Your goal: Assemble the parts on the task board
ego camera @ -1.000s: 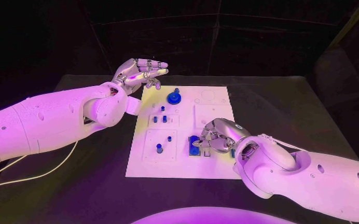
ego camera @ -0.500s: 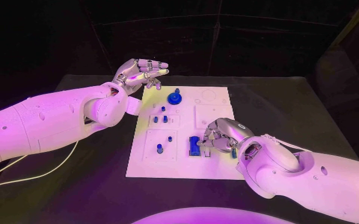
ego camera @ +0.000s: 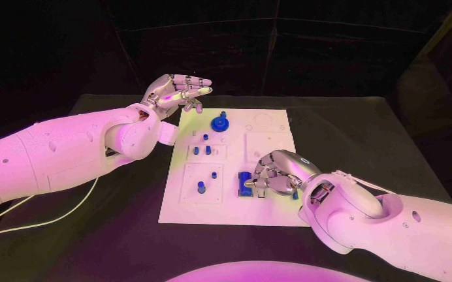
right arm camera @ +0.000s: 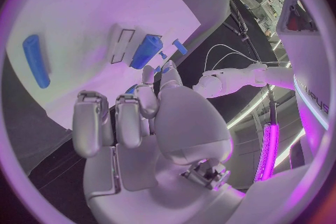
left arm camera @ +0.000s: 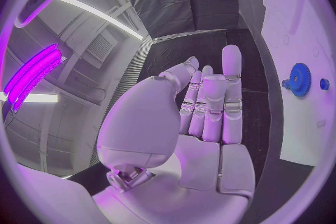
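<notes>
We see our right hand (ego camera: 275, 172), fingers curled, edge back from the blue block (ego camera: 245, 183) on the task board (ego camera: 268, 213); grip unclear. Left hand (ego camera: 177, 92) stays raised, fingers apart, empty.

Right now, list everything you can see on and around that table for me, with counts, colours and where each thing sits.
task board: one, white, middle of the table.
gear: one, blue, far end of the board.
small pegs: a few, blue, left half of the board; exact count unclear.
block: one, blue, near middle of the board, beside the right hand.
table: one, black.
cable: one, pale, table's near left.
left hand: silver, raised past the board's far left corner, holding nothing.
right hand: silver, fingers curled over the board.
</notes>
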`<control>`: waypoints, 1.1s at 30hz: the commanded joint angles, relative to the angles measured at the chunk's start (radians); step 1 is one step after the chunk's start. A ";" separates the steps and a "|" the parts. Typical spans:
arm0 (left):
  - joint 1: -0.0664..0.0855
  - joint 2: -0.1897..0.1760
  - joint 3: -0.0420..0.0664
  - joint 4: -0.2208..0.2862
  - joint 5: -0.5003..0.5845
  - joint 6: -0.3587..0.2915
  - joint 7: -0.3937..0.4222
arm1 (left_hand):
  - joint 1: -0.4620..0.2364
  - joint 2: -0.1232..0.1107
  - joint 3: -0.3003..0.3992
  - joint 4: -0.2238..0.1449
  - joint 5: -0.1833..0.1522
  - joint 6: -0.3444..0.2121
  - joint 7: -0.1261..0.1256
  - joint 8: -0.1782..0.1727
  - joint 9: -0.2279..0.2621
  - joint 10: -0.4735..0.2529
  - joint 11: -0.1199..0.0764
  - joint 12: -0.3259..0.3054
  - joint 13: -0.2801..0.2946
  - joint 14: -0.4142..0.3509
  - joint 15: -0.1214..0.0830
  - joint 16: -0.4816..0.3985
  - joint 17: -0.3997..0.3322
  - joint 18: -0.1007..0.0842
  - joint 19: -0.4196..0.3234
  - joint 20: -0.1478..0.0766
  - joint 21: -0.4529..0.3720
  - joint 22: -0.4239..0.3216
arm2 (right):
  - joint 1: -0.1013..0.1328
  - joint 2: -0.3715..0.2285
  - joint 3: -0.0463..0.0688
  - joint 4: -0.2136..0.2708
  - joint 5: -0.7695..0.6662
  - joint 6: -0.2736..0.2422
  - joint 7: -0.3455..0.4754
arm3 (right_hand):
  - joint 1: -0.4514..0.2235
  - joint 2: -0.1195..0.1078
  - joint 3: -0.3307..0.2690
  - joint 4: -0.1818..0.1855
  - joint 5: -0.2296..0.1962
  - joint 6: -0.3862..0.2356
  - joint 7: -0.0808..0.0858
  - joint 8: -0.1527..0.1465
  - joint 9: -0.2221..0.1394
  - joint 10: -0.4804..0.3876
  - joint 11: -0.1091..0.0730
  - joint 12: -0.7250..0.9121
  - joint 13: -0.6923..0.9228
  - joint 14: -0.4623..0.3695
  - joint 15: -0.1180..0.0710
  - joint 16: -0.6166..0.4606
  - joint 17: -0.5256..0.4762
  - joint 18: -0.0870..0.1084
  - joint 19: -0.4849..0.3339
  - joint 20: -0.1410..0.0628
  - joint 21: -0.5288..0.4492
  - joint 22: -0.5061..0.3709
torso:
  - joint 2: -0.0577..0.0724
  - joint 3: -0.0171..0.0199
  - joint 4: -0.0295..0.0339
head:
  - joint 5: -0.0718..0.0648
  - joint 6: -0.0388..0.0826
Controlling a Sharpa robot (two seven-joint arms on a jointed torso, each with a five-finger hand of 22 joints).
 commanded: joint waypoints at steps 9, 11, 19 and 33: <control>0.001 0.000 0.001 0.002 0.002 0.009 0.006 | 0.002 0.005 -0.004 -0.001 -0.002 0.001 -0.003 0.006 0.001 -0.002 -0.005 0.005 0.001 -0.005 -0.005 -0.001 -0.001 0.007 -0.007 0.000 -0.006 -0.002 | 0.001 0.006 0.000 -0.012 0.019 0.085 0.008 | 0.016 0.011 -0.002 -0.011 -0.019 -0.007 -0.002 0.009 0.001 0.010 -0.002 0.001 0.004 0.059 -0.003 0.004 0.002 -0.009 -0.002 -0.002 0.005 0.140 | 0.001 -0.0004 0.0016 | 0.000 -0.002; 0.001 0.000 0.001 0.003 0.002 0.009 0.006 | 0.002 0.005 -0.004 -0.001 -0.002 0.001 -0.003 0.006 0.001 -0.002 -0.005 0.005 0.001 -0.005 -0.005 -0.001 -0.001 0.007 -0.007 0.000 -0.006 -0.002 | 0.001 0.009 0.000 -0.019 0.013 0.083 -0.004 | 0.027 0.018 0.002 -0.016 -0.024 -0.006 -0.003 0.011 0.001 0.010 -0.003 0.002 0.005 0.059 -0.004 0.005 0.003 -0.009 -0.001 -0.003 0.005 0.141 | 0.001 0.0001 0.0020 | 0.000 -0.003; 0.001 -0.001 0.001 0.003 0.002 0.009 0.005 | 0.002 0.005 -0.004 -0.001 -0.002 0.001 -0.003 0.006 0.001 -0.002 -0.005 0.005 0.001 -0.005 -0.005 -0.001 -0.001 0.007 -0.007 0.000 -0.006 -0.002 | 0.001 0.028 0.000 -0.035 0.002 0.125 -0.025 | 0.053 0.018 0.003 -0.033 -0.029 -0.006 -0.005 0.014 0.001 0.010 -0.005 0.002 0.007 0.059 -0.005 0.004 0.003 -0.008 -0.003 -0.004 0.004 0.140 | 0.001 -0.0003 0.0013 | 0.005 -0.008; 0.001 -0.002 0.001 0.004 0.002 0.008 0.005 | 0.002 0.005 -0.004 -0.001 -0.002 0.001 -0.003 0.006 0.001 -0.002 -0.005 0.005 0.001 -0.005 -0.005 -0.001 -0.001 0.007 -0.007 0.000 -0.006 -0.002 | 0.001 0.034 0.000 -0.042 -0.039 0.074 -0.070 | 0.063 0.027 0.006 -0.038 -0.031 -0.003 -0.006 0.016 0.000 0.010 -0.006 0.002 0.007 0.059 -0.006 0.004 0.004 -0.008 -0.003 -0.005 0.004 0.140 | 0.000 -0.0002 0.0016 | 0.004 -0.010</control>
